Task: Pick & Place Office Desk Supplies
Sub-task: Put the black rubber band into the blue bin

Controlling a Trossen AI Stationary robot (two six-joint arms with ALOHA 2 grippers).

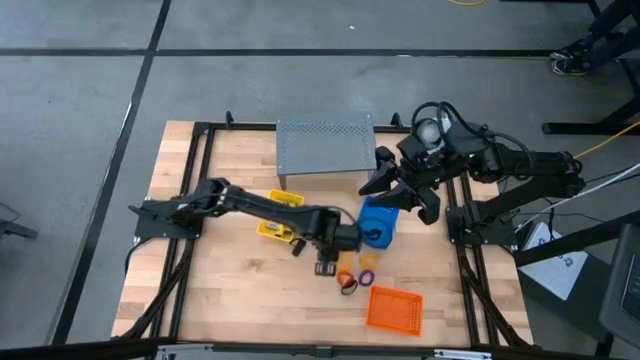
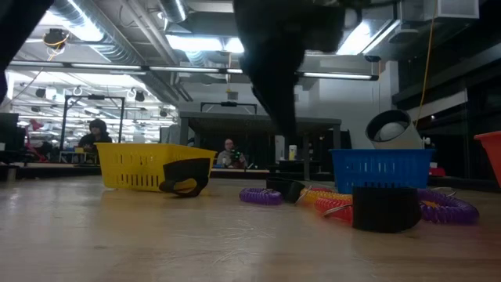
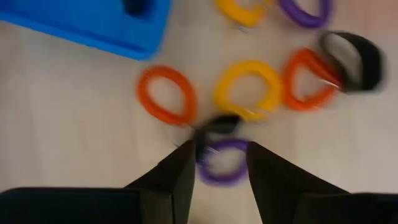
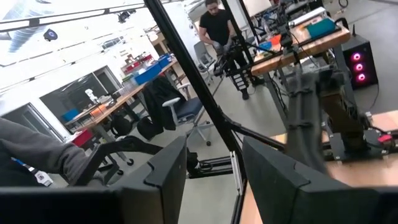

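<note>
Several coiled loops lie flat on the wood near the blue tray (image 1: 380,222): a purple loop (image 3: 221,167), an orange loop (image 3: 166,94), a yellow loop (image 3: 249,90) and a red-orange loop (image 3: 308,79). A small black clip (image 3: 217,124) lies among them. My left gripper (image 3: 221,148) is open and hangs above the purple loop, one finger over each side of it; in the high view the left gripper (image 1: 328,266) sits just left of the loops (image 1: 352,280). My right gripper (image 1: 398,195) is open and raised by the blue tray's far side. No packets show.
A yellow tray (image 1: 280,215) stands under my left arm and an orange tray (image 1: 393,308) near the table's near edge. The grey perforated stand (image 1: 325,145) sits at the far edge. A larger black object (image 3: 354,59) lies beside the loops. People stand in the room beyond.
</note>
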